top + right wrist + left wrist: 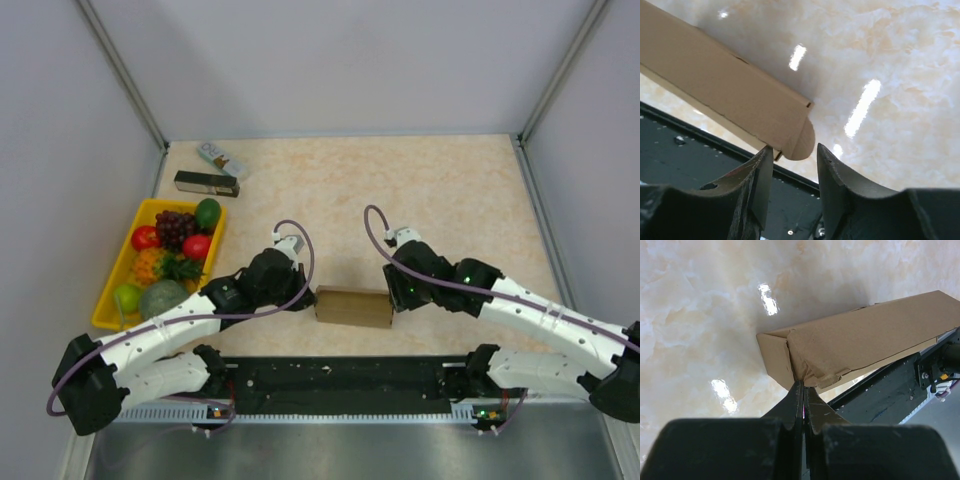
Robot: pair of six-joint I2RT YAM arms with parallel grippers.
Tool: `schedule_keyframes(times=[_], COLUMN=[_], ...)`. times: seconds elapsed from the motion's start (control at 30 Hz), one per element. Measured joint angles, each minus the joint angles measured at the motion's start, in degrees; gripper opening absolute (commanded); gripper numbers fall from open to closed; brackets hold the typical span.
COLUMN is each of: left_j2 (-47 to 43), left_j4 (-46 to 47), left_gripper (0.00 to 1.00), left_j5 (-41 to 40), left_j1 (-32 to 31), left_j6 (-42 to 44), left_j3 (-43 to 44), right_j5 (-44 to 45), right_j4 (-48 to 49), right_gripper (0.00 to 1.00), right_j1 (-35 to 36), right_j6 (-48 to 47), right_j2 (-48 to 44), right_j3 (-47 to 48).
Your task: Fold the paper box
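The paper box (354,306) is a folded brown carton held up above the table near its front edge, between both grippers. My left gripper (308,298) is shut. In the left wrist view its tips (803,383) press against the crumpled end flap of the box (865,340). My right gripper (395,297) is open at the box's right end. In the right wrist view the gripper (794,149) has a rounded end tab (802,142) of the box (725,90) just beyond the gap between its fingers, and the left fingertip (767,152) is close under the box's corner.
A yellow tray (112,295) of fruit stands at the left. A slim black box (207,183) and a small white packet (221,159) lie at the back left. The black base rail (340,375) runs just in front of the carton.
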Motion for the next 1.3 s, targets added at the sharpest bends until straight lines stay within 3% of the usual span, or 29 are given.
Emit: schedule_keyframes(times=[0.17,0.47,0.53,0.63,0.73,0.83,0.9,1.3], left_j2=[0.00,0.15,0.42,0.76,1.16,1.29,1.29,1.79], left_j4=[-0.07,-0.11,-0.09,-0.11,-0.13,-0.13,-0.13,-0.31], left_gripper=[0.00,0.00,0.00,0.00,0.00,0.00,0.00,0.00], left_j5=[0.00,0.04,0.09,0.20,0.22,0.22,0.22,-1.03], left_j1=[0.00,-0.15,-0.20,-0.26,-0.37,-0.55,-0.63,-1.44], left_j6=[0.17,0.20,0.20,0.20,0.20,0.22,0.22,0.22], left_j3=[0.00,0.11,0.28,0.55,0.83,0.87,0.87,1.27], right_j5=[4.81,9.49,9.75,9.70,9.73,9.73,9.94,9.03], right_j4=[-2.43,-3.21,-3.04,-2.40,-1.95,-1.90,-1.84,-2.82], right_gripper=[0.40,0.12,0.12,0.21,0.20,0.13,0.01,0.00], right_j1=[1.86,3.78,3.85,3.89,3.91,3.91,3.91,3.91], right_j6=[-0.83,-0.59,-0.15,0.17,0.13,0.11,0.13,0.33], right_j2=[3.87,7.06,7.06,7.06,7.04,6.99,6.97,7.10], right_j3=[1.11,1.20,1.20,1.20,1.20,1.25,1.64,3.58])
